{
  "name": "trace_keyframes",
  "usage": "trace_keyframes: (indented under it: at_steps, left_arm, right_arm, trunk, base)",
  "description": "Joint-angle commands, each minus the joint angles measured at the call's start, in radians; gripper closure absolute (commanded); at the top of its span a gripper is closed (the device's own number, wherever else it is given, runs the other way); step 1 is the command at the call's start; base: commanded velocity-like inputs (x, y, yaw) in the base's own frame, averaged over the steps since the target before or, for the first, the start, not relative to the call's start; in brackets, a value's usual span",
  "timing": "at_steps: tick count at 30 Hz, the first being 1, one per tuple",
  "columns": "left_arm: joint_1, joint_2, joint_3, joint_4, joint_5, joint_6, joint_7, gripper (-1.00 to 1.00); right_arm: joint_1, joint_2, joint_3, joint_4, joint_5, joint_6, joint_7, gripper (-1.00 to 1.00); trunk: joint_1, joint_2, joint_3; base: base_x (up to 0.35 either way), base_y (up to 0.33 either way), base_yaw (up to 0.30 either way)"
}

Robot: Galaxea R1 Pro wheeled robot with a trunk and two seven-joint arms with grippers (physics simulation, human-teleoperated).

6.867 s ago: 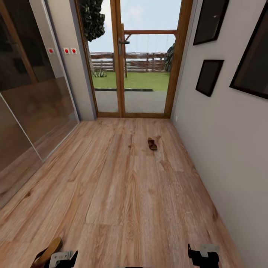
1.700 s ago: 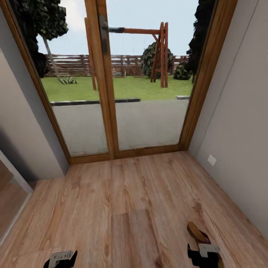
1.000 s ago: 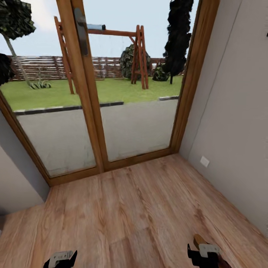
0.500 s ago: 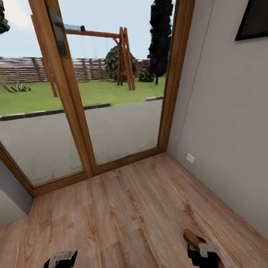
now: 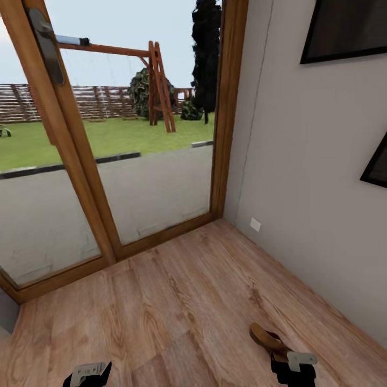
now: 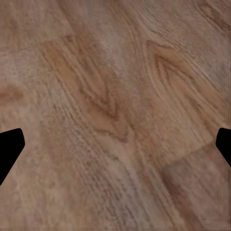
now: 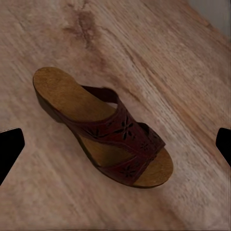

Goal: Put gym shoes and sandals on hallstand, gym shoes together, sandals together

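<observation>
One sandal (image 5: 265, 339), dark brown with a wide cut-out strap and a tan footbed, lies sole-down on the corridor floor (image 5: 177, 317) close to the right-hand wall. My right gripper (image 5: 293, 370) hangs just above and behind it. In the right wrist view the sandal (image 7: 103, 126) lies between the wide-apart fingertips (image 7: 9, 149), untouched, so the right gripper (image 7: 115, 147) is open. My left gripper (image 5: 89, 373) is open over bare planks, with nothing between its fingertips (image 6: 8, 150). The gym shoes and the hallstand are out of view.
A wood-framed glass door (image 5: 80, 161) closes off the corridor ahead and to the left. The grey wall (image 5: 312, 204) runs along the right, with dark picture frames (image 5: 344, 27) and a small socket (image 5: 256, 224) low down.
The camera has rolled up the corridor to the door and swung right. The sandal, once far ahead, now lies just ahead of my right gripper. Both grippers stay open.
</observation>
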Motion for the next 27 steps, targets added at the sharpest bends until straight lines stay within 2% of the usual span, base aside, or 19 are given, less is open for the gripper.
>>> trace_keyframes:
  at_steps: [1, 17, 27]
  left_arm:
    - [-0.001, 0.000, 0.009, 0.000, -0.007, -0.003, -0.006, -1.00]
    - [-0.001, 0.000, 0.010, 0.000, -0.005, -0.003, -0.006, -1.00]
    - [-0.001, 0.000, 0.010, 0.000, -0.004, -0.003, -0.006, -1.00]
  right_arm:
    - [-0.001, 0.000, -0.008, 0.001, 0.010, -0.003, -0.002, -1.00]
    - [-0.001, 0.000, -0.008, 0.001, 0.010, -0.003, -0.002, -1.00]
    - [-0.001, 0.000, -0.008, 0.001, 0.010, -0.003, -0.002, -1.00]
  trunk:
    - [0.000, 0.000, 0.000]
    - [0.000, 0.000, 0.010]
    - [0.000, 0.000, 0.016]
  base:
    - [0.000, 0.000, -0.238]
    - [0.024, 0.007, -0.238]
    - [0.142, 0.215, -0.238]
